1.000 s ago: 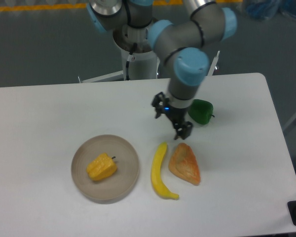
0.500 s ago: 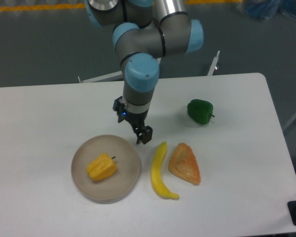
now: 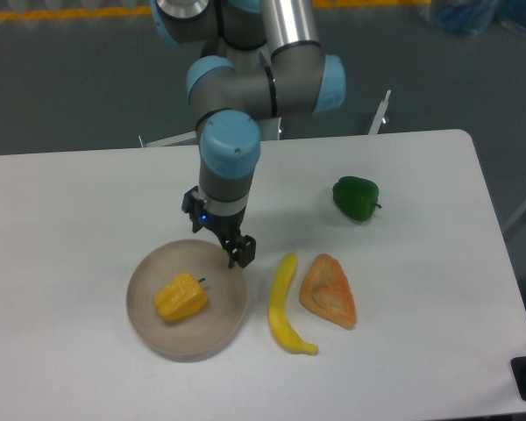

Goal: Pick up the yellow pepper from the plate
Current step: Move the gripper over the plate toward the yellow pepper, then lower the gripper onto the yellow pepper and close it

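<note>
White table point(image 3: 88, 202) on grey floor, viewed from above; UR5e arm reaching down from 12 o'clock. Gripper point(image 3: 236, 253) poised over the 2 o'clock edge of the plate point(image 3: 149, 329), holding nothing; fingers small and dark, open. Yellow pepper point(image 3: 181, 296) resting on the plate left of centre, at 8 o'clock from the gripper, near but apart, dark stem pointing to 2 o'clock. Banana point(image 3: 286, 305) just beside the plate at 3 o'clock; orange wedge-shaped item point(image 3: 329, 291) beyond it; green pepper point(image 3: 357, 197) well apart at 2 o'clock. Step in hand, as judged: approach, not yet aligned. Next move calls for a short shift toward 8 o'clock to centre over the pepper; jaws spread wider than its lobes; then straight descent, clear of the rim.
</note>
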Action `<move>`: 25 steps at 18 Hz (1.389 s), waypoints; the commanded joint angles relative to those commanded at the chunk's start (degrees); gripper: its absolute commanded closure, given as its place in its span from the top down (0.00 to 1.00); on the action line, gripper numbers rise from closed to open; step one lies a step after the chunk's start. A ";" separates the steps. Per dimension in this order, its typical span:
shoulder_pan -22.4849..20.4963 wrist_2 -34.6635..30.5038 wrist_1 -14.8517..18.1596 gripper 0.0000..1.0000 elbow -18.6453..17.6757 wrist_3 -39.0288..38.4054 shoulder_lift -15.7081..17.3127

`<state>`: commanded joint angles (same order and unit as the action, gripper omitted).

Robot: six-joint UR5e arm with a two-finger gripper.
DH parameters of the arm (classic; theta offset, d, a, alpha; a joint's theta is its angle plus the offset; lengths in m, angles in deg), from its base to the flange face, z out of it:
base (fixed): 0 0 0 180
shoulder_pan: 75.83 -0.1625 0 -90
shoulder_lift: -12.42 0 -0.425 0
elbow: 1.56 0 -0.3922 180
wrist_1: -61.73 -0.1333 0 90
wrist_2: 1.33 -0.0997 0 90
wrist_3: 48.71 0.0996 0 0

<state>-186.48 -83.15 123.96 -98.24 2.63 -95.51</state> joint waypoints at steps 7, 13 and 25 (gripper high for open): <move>2.20 0.00 -2.03 1.00 5.00 -7.56 -6.23; 3.60 -0.53 -2.03 1.00 5.89 -8.79 -8.35; 5.36 -2.81 -2.20 0.17 6.42 -9.59 -8.97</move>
<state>-181.12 -85.96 121.76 -91.82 -6.96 -104.48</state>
